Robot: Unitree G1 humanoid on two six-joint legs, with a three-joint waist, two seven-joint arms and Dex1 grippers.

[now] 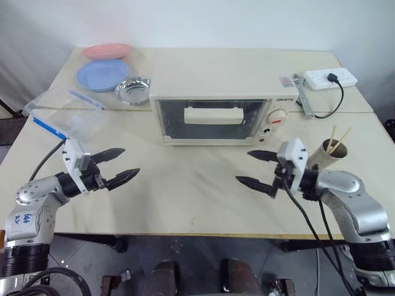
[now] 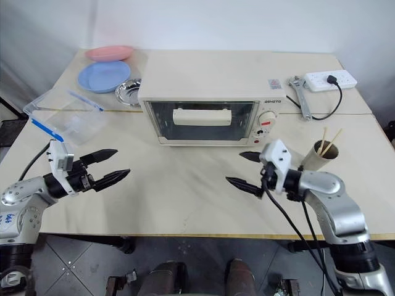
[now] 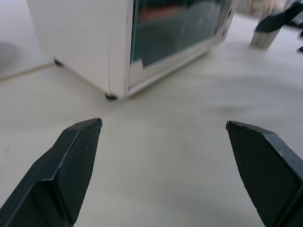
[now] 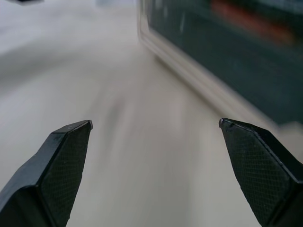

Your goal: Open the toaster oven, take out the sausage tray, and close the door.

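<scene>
Left eye view | toaster oven (image 1: 216, 117) mid-bench (image 1: 185, 191), door (image 1: 213, 119) shut, handle (image 1: 213, 115) untouched | risk: may slip off handle or drag oven | left pincer (image 1: 117, 165) and right pincer (image 1: 258, 168) spread, empty, roughly level, angled inward, well short of door

Each arm is a chain of rounded silver-grey metal housings joined by black collars. The left claw (image 1: 121, 164) has two black tapering fingers (image 3: 71, 165) with a fine cross-hatched texture on the inner pads and angular, faceted tips. Just behind it sits a small white boxy block on the wrist, and a black cable trails back from there. The right claw (image 1: 258, 168) is built the same, with black cables hanging behind it. Blue handwritten marks show on the left arm's silver housing well behind its claw.
</scene>
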